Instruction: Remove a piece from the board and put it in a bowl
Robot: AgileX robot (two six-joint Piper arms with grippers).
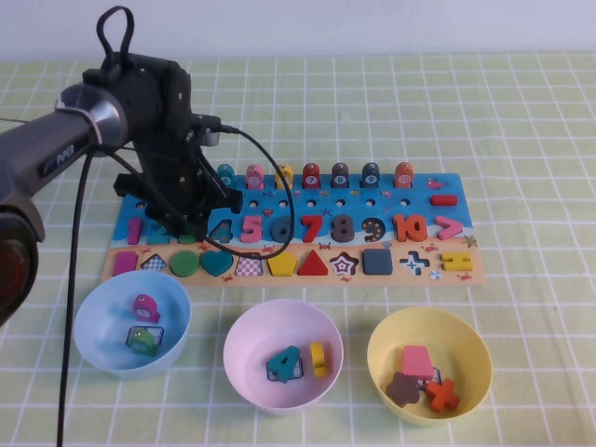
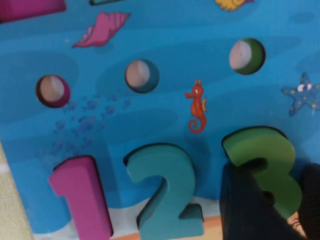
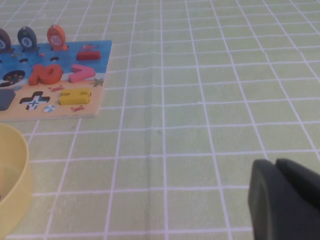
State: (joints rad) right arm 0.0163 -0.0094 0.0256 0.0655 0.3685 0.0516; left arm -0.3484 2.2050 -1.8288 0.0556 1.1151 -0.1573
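Observation:
The green numeral 3 [image 2: 260, 150] sits in its slot on the board [image 1: 421, 197], beside the teal 2 [image 2: 165, 185] and magenta 1 [image 2: 82, 200]. My left gripper [image 1: 191, 228] is down over the board's left end and hides the 3 in the high view. In the left wrist view its dark fingers [image 2: 245, 200] stand on either side of the 3's lower half, pressed against it. The pink-lilac bowl [image 1: 250, 368] stands in front of the board's middle and holds a teal 4 and a yellow piece. My right gripper [image 3: 276, 166] is shut and empty above bare cloth, right of the board.
A light blue bowl [image 1: 93, 340] with two pieces stands front left. A yellow bowl [image 1: 470, 377] with several pieces stands front right and shows in the right wrist view [image 3: 15, 165]. A black cable [image 1: 279, 186] loops over the board. A green checked cloth covers the table.

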